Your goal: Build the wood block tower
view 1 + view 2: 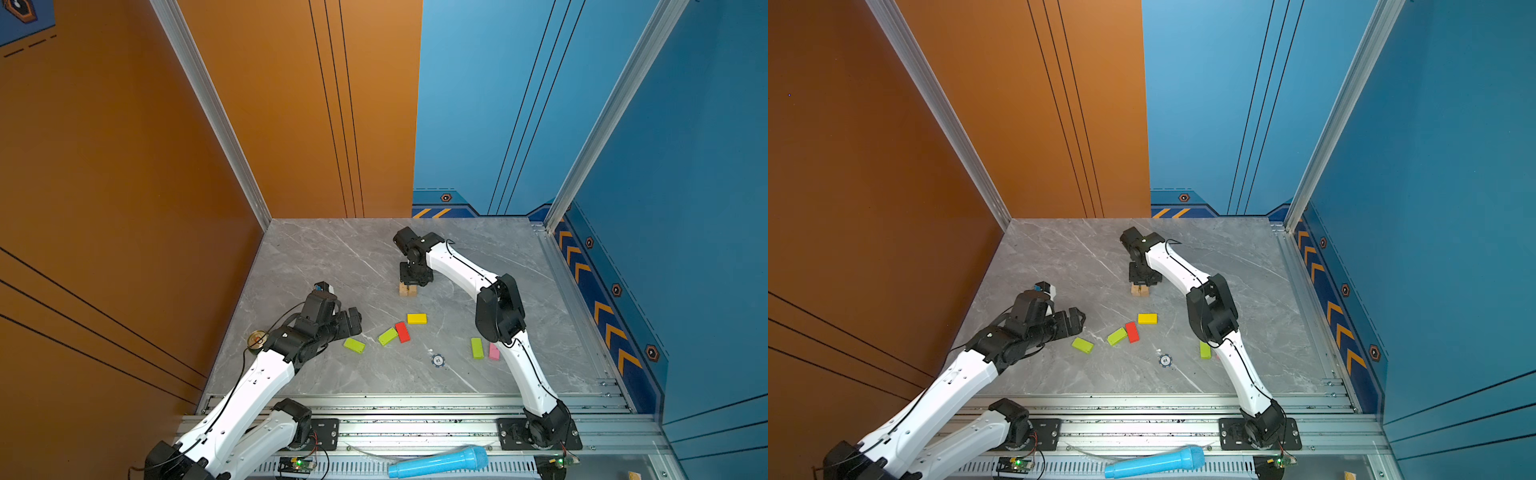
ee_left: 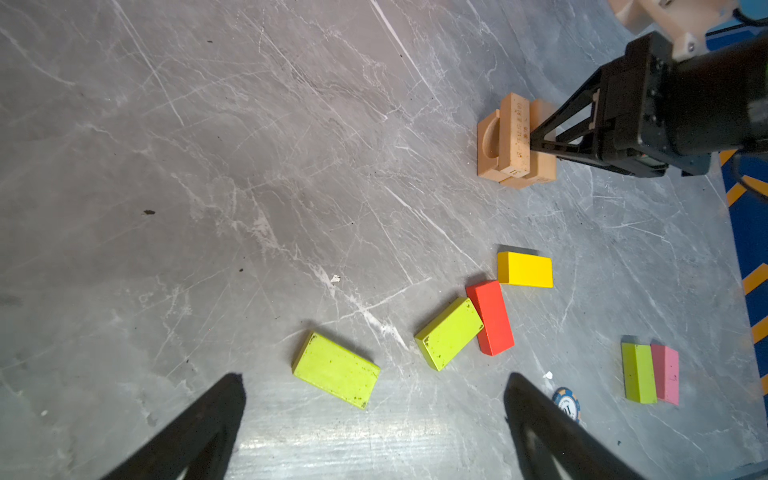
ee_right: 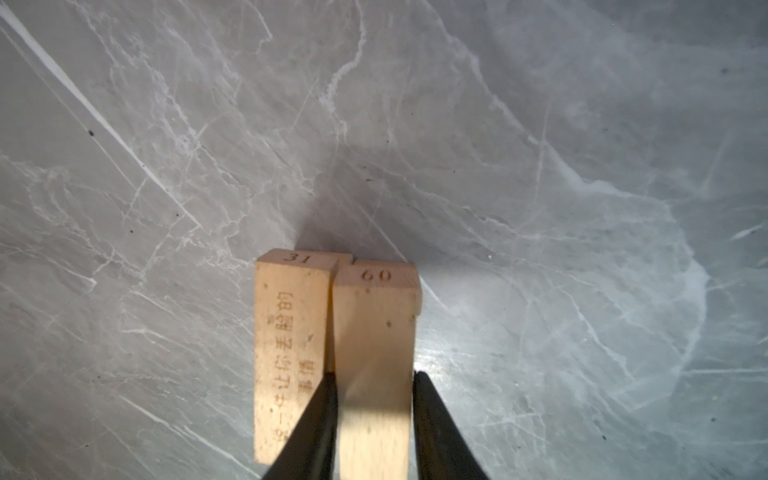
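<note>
Two-tone booth: orange wall (image 1: 116, 166), blue wall (image 1: 685, 145), grey marbled tabletop (image 1: 332, 257).

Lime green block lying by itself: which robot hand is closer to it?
Left. The left gripper hovers open beside the lime green block; the right gripper is far off, gripping a tan block.

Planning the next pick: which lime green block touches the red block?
The middle green block, its end touching the red block; the lone green block touches nothing, the third green block flanks the pink block.
</note>
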